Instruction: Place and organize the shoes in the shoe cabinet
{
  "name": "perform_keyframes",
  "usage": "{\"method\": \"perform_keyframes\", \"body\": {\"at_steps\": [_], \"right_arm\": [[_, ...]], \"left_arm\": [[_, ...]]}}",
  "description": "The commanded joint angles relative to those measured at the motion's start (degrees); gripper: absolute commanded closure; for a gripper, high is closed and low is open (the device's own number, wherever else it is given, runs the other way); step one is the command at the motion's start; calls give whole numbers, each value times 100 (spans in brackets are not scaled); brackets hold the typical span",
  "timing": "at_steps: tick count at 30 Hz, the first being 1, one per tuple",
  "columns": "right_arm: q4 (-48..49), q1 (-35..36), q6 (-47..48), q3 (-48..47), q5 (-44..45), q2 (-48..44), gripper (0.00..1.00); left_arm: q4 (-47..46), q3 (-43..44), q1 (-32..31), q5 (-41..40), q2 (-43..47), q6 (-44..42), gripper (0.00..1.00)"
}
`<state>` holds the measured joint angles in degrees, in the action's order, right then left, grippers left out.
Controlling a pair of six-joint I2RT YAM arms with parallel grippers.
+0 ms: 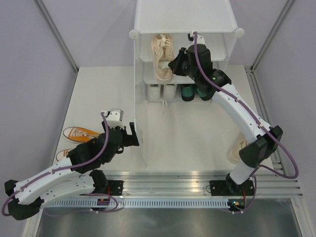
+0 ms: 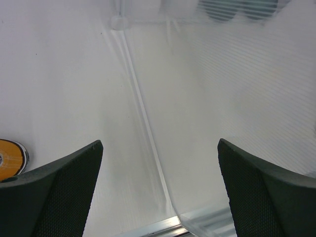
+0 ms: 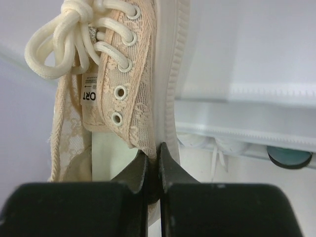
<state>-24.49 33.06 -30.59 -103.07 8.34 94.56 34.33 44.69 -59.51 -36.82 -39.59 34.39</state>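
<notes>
Right gripper (image 3: 153, 160) pinched tight on the side wall of the cream sneaker (image 3: 123, 74) at an upper tier of the shoe cabinet (image 1: 185, 17), top centre overhead — placing step, next likely needs it seated flat before release — left gripper (image 1: 132, 136) gaping, empty, lower left.

On my right wrist feed, a white tag (image 3: 89, 92) inside the cream lace-up sneaker (image 3: 136, 84) carries the letters "ORT", turned upside down, with a small arrow beside them. The finer print next to that is too small for me to read.
</notes>
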Motion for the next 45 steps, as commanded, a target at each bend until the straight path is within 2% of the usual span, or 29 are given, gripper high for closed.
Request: {"method": "perform_keyframes", "body": {"at_steps": [1, 8, 17, 32, 35, 39, 43, 45], "right_arm": [[472, -106, -149, -1021, -482, 403, 99], [269, -238, -360, -2321, -693, 1301, 99], [252, -405, -448, -3342, -667, 2013, 99], [542, -563, -791, -3642, -825, 2602, 99], [542, -590, -791, -3554, -808, 2585, 90], [586, -599, -773, -3264, -772, 2435, 73], [647, -599, -756, -3018, -720, 2339, 61], [656, -608, -764, -2983, -728, 2321, 60]], "left_arm": [[83, 295, 44, 140, 162, -284, 0], [232, 514, 44, 26, 180, -609, 0], [452, 708, 36, -229, 294, -873, 0], [356, 629, 36, -115, 154, -926, 0], [355, 611, 36, -89, 180, -943, 0], [355, 611, 44, -45, 180, -943, 0], [338, 603, 44, -1, 180, -961, 0], [338, 594, 36, 8, 189, -961, 0]]}}
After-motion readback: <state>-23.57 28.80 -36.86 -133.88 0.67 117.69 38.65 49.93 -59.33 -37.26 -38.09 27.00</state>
